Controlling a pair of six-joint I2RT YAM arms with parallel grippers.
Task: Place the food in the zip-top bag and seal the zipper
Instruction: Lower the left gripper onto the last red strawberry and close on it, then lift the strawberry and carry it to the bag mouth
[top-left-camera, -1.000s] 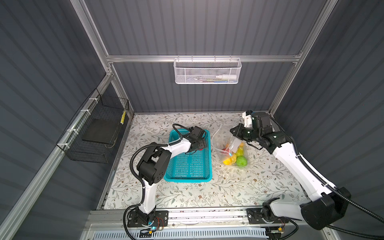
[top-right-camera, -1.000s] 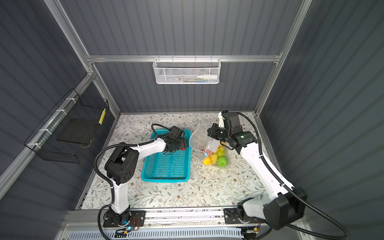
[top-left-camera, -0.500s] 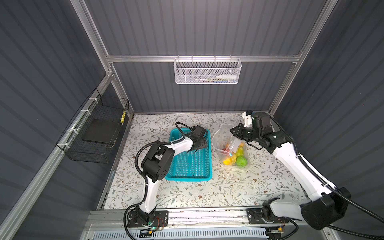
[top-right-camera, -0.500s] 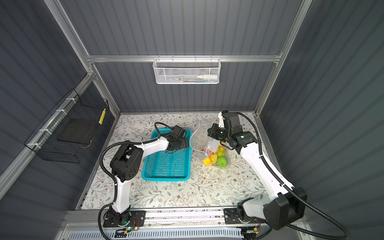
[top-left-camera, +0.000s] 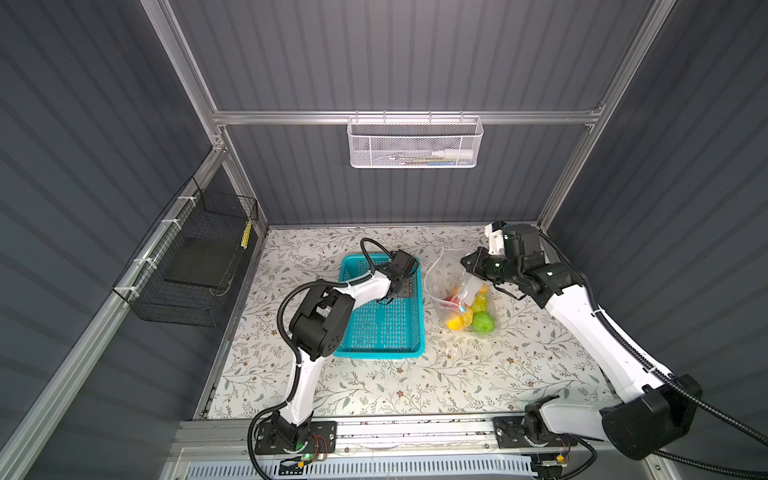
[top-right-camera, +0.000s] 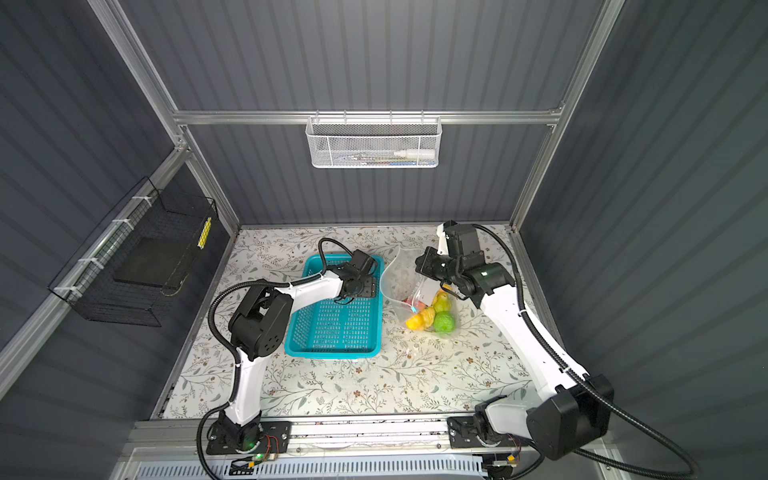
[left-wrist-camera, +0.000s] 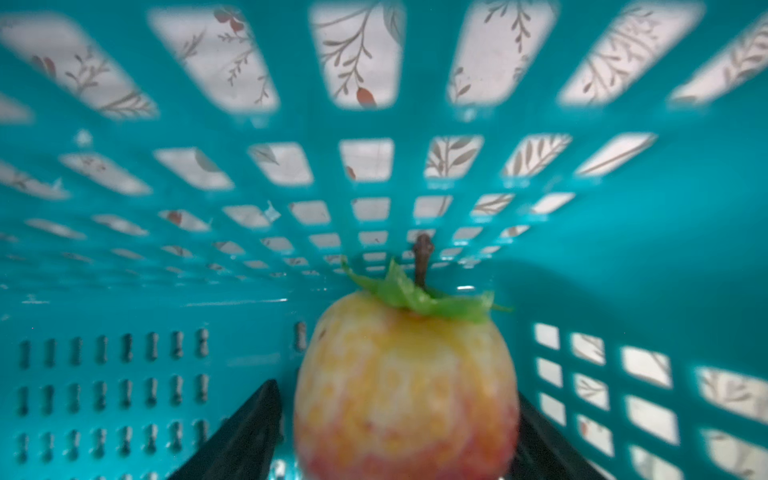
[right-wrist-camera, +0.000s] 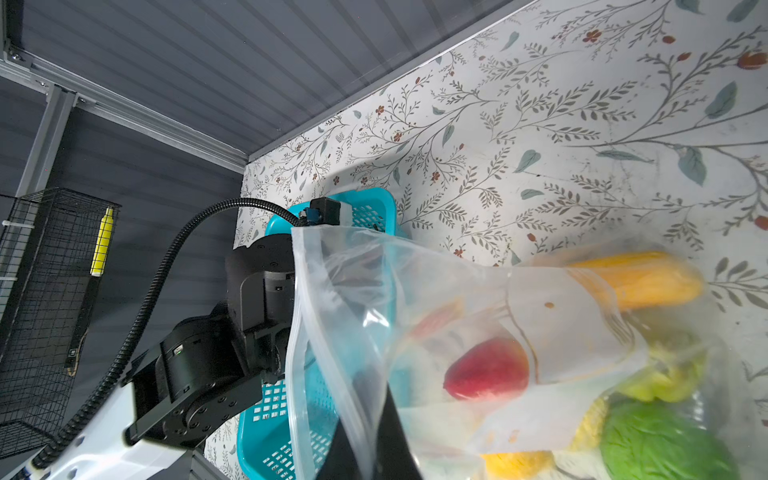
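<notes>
Clear zip-top bag (right-wrist-camera: 353, 291) pinched by right hand (right-wrist-camera: 370, 415) | white label (right-wrist-camera: 573, 324) unreadable | left hand (left-wrist-camera: 395, 390) wide astride yellow-red fruit (left-wrist-camera: 405, 365) in basket (left-wrist-camera: 623, 257)

Left wrist view: the pale fruit (left-wrist-camera: 405, 386) is blurred and cut off by the picture edge. So are the fingers (left-wrist-camera: 245, 436) of the left gripper (left-wrist-camera: 395, 392). Finger-to-fruit contact cannot be determined.

In both top views, the wrist housing (top-left-camera: 401, 266) hides this gripper.

Right wrist view: zip-top bag (right-wrist-camera: 374, 291) film veils the right gripper (right-wrist-camera: 370, 415), which the picture edge cuts off. The label patch (right-wrist-camera: 573, 324) partly masks the blurred yellow-orange fruit (right-wrist-camera: 648, 278).

The mesh basket (top-left-camera: 413, 143) contents are too small to identify.
</notes>
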